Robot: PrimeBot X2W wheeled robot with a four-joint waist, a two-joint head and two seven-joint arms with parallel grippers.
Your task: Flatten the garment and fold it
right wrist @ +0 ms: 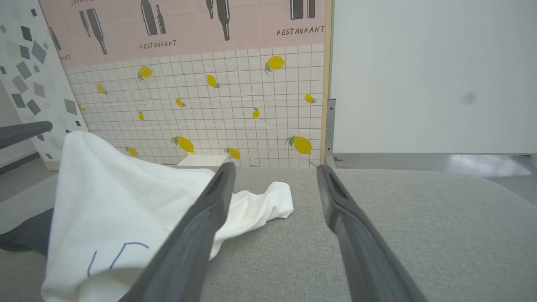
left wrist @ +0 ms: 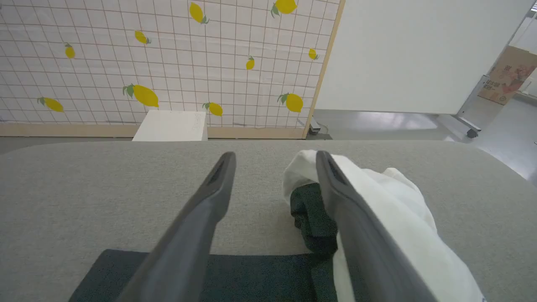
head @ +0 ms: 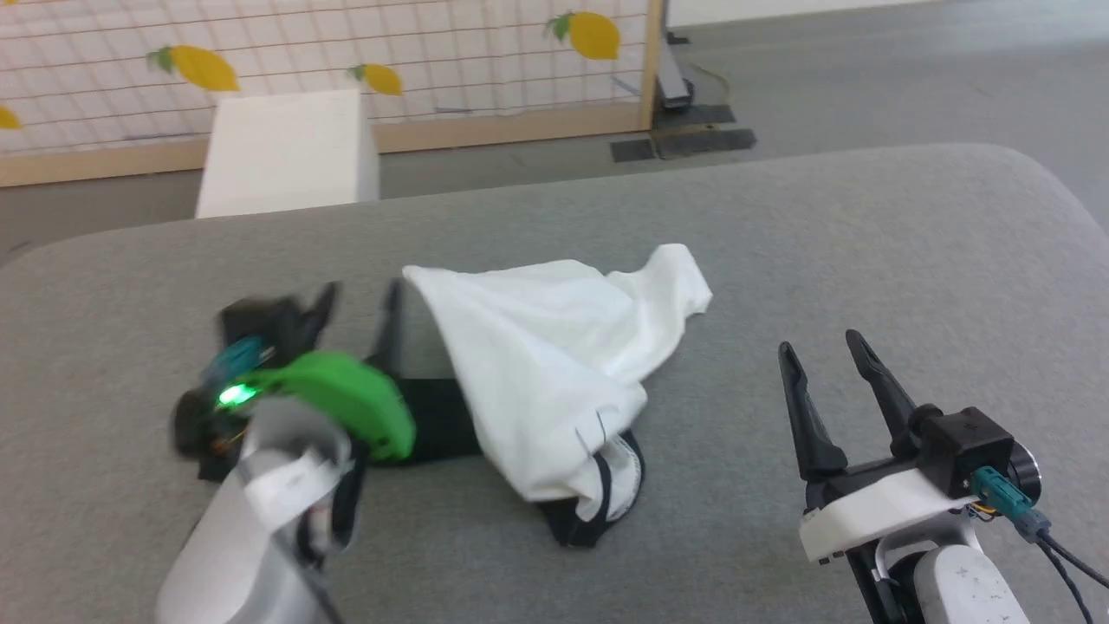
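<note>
Table (head: 866, 243): grey cloth-covered top with rounded corners. It carries one item.

Garment (head: 554, 373): lies around the middle of the table, slightly toward the left edge. It is not flat. The white body panel is heaped and creased, rising to a point at its far-left corner and draping down toward the near edge. One white corner trails off toward the far right. A black sleeve lies flat on the table, running out from under the white panel toward the left edge. At the near end a black neck opening with a white lining shows under the white cloth. A short thin dark mark sits on the white panel just above that opening.

Left gripper (left wrist: 275, 159): at the left side of the garment, above the flat black sleeve, blurred in the head view. Its fingers stand wide apart with nothing clamped between them. In the left wrist view, a bunched black fold sits between them, close against the right-hand finger, and white cloth lies along that finger's outer side. Contact cannot be confirmed.

Right gripper (head: 819, 341): over the near-right part of the table, apart from the garment, fingers spread, holding nothing.
</note>
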